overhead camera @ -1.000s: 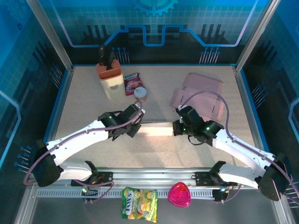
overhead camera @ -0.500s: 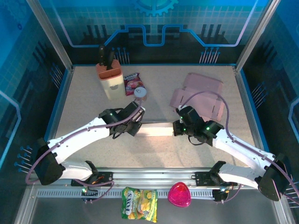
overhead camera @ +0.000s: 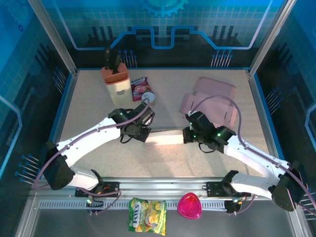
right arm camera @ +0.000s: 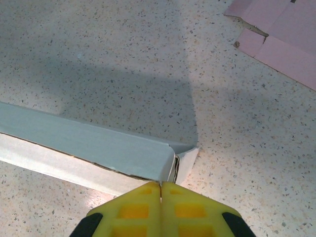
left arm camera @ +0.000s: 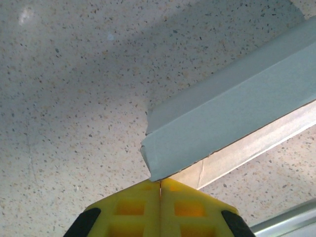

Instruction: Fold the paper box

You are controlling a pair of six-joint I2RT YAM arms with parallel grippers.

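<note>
The paper box (overhead camera: 165,137) is a long, narrow white strip lying flat at the table's middle, between the two arms. My left gripper (overhead camera: 142,132) is shut, and its yellow tips (left arm camera: 160,181) touch the bottom corner of the box's left end (left arm camera: 232,116) with nothing between them. My right gripper (overhead camera: 187,135) is shut too, its tips (right arm camera: 160,183) pressed against the box's right end (right arm camera: 98,143), where a small end flap (right arm camera: 186,160) stands slightly ajar.
A flat pink cardboard blank (overhead camera: 210,100) lies behind the right arm, also at the top right corner (right arm camera: 281,34) of the right wrist view. At the back left stand a knife block (overhead camera: 116,85), a snack packet (overhead camera: 139,88) and a small can (overhead camera: 149,98). A chips bag (overhead camera: 147,215) and a pink dish (overhead camera: 189,206) sit below the rail.
The left arm has swung its wrist a little right and toward the back, closing on the box's left end. The right arm and the box have stayed put.
</note>
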